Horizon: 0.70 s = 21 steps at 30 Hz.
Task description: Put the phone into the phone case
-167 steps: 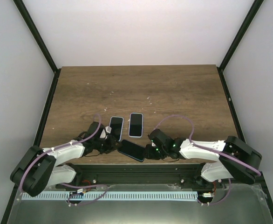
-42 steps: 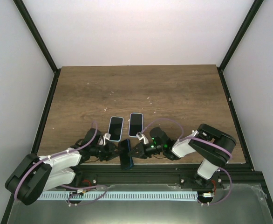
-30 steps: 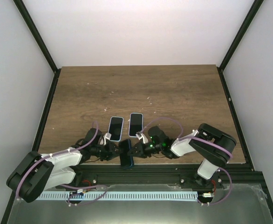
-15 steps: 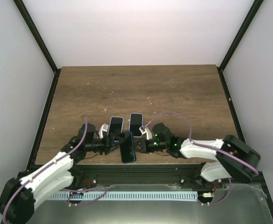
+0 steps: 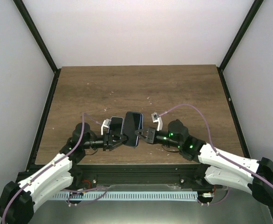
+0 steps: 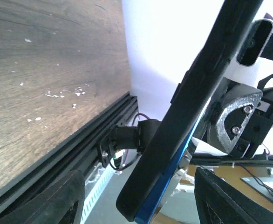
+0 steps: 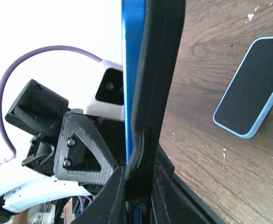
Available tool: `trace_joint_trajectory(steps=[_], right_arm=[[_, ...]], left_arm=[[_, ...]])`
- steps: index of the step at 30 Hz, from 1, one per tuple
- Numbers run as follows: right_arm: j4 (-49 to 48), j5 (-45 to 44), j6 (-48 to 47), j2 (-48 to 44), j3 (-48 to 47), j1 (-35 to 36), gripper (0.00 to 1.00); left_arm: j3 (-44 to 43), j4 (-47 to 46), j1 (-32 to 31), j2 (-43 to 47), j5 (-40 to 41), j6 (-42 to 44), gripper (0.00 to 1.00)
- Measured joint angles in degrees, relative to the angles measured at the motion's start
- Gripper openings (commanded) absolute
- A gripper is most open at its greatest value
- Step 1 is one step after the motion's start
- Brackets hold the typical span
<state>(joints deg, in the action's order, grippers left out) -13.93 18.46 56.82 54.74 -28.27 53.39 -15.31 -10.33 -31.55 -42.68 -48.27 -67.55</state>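
A black phone case with a blue phone against its back [image 5: 133, 128] hangs in the air, edge-up, between my two grippers. My right gripper [image 5: 144, 135] is shut on its lower end; in the right wrist view [image 7: 139, 186] both fingers pinch the black and blue layers [image 7: 148, 70]. My left gripper [image 5: 116, 139] is at its left edge. In the left wrist view the jaws [image 6: 143, 198] stand wide apart, with the phone's end [image 6: 197, 102] between them and a gap on each side.
A light-blue-cased phone [image 5: 116, 125] lies on the wooden table [image 5: 174, 88] just left of the held one; it also shows in the right wrist view [image 7: 253, 91]. A second such phone is hidden behind the held phone. The table's black front rail [image 6: 80, 144] is close below.
Both arms have lifted the phone and case up from the table's front edge and carried them farther in. They now cover the right-hand light-blue phone. The right arm has stretched out.
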Motion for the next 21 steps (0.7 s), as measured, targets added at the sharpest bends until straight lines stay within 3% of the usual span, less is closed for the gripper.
trace_joint_trajectory(steps=[3,8,13,17,21], right_arm=[[0.8,-1.7,1.0,-0.5,-0.7,0.0,0.07],[0.7,-2.6,2.2,-0.3,-1.0,0.0,0.07],[1.2,-3.2,3.7,0.7,-1.0,-0.7,0.11],[1.1,-3.1,4.3,1.7,-1.1,-0.9,0.15],[0.6,-2.7,4.9,2.2,-1.1,-1.0,0.08]], left_arm=[[0.1,-3.4,-0.1,-1.4,-1.8,-0.9,0.53],[1.8,-8.9,-0.3,-2.1,-3.0,-2.2,0.18],[3.8,-12.8,0.0,-2.5,-3.5,-2.8,0.05],[4.7,-14.7,0.1,-3.3,-3.6,-3.7,0.07],[4.8,-15.5,0.0,-3.7,-4.6,-4.2,0.29]])
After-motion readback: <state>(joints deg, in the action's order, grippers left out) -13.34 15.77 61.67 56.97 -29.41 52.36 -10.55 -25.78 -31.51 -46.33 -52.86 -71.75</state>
